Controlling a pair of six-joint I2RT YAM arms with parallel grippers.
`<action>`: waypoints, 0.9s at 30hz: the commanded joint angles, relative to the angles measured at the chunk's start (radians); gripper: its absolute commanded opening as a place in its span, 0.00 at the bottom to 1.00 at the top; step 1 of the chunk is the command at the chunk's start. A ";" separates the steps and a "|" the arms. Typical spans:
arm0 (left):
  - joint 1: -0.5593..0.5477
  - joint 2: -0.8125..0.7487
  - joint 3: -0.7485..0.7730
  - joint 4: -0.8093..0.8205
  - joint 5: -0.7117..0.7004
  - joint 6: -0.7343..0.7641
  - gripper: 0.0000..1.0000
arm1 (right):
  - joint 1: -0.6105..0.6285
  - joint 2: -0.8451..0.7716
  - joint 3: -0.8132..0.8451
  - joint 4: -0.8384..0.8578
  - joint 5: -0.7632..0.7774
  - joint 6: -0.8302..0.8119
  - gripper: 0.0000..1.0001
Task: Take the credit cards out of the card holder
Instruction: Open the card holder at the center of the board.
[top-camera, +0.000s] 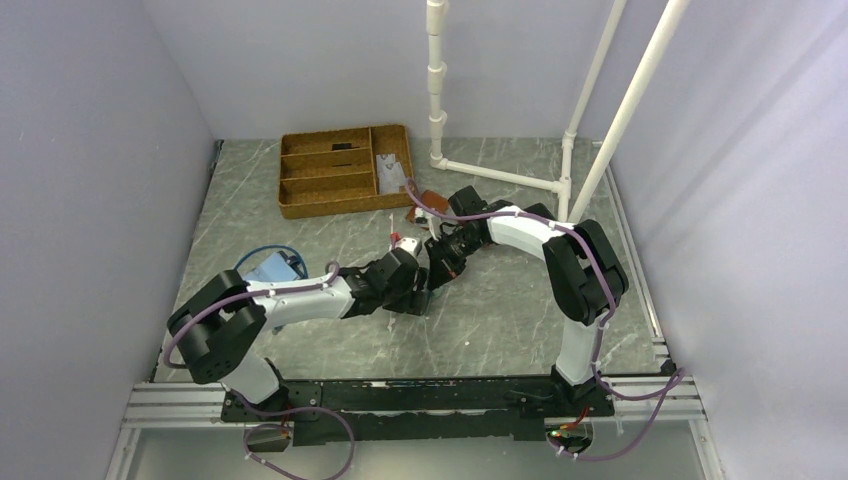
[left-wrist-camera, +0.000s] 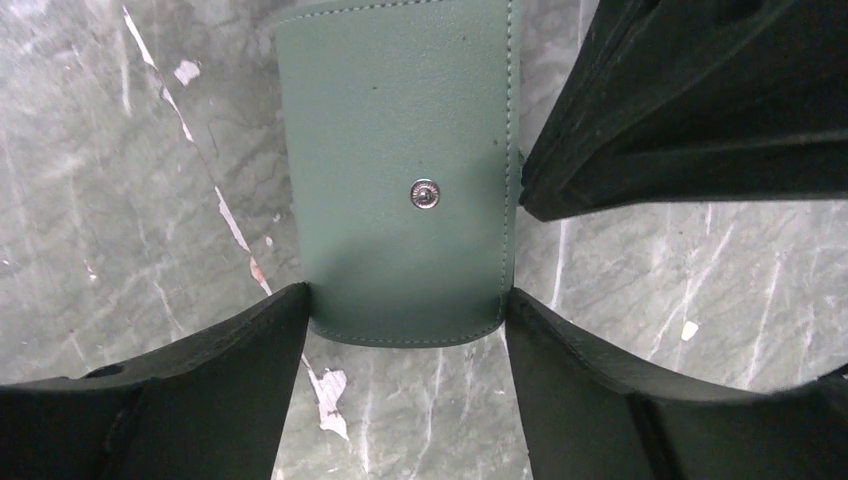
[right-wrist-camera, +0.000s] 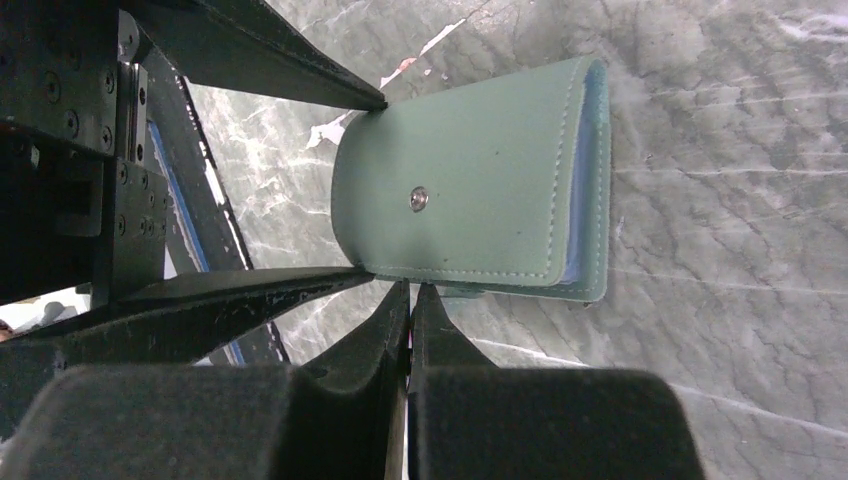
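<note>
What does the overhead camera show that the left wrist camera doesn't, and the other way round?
Only overhead: the whole left arm and right arm, a wicker tray, white pipes, a light blue flat piece with a blue cable. Only left wrist: the closed green card holder with its metal snap, the left jaws touching both its sides. Both: the grey marbled table and both arms' jaws close together.

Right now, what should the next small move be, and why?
Probably the right claw should pry the top flap up. The card holder is folded shut, only a light blue edge showing inside; the left claw braces its sides, and the right claw's shut tips sit at its long edge.
</note>
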 joint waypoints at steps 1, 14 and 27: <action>0.004 0.028 0.051 0.017 -0.090 0.020 0.71 | -0.003 -0.045 0.039 0.001 -0.030 -0.004 0.00; 0.134 -0.013 -0.095 0.148 0.098 -0.063 0.00 | -0.013 -0.039 0.039 0.002 0.065 -0.014 0.00; 0.189 -0.111 -0.306 0.460 0.403 -0.324 0.00 | -0.019 -0.066 0.029 0.007 0.213 -0.066 0.28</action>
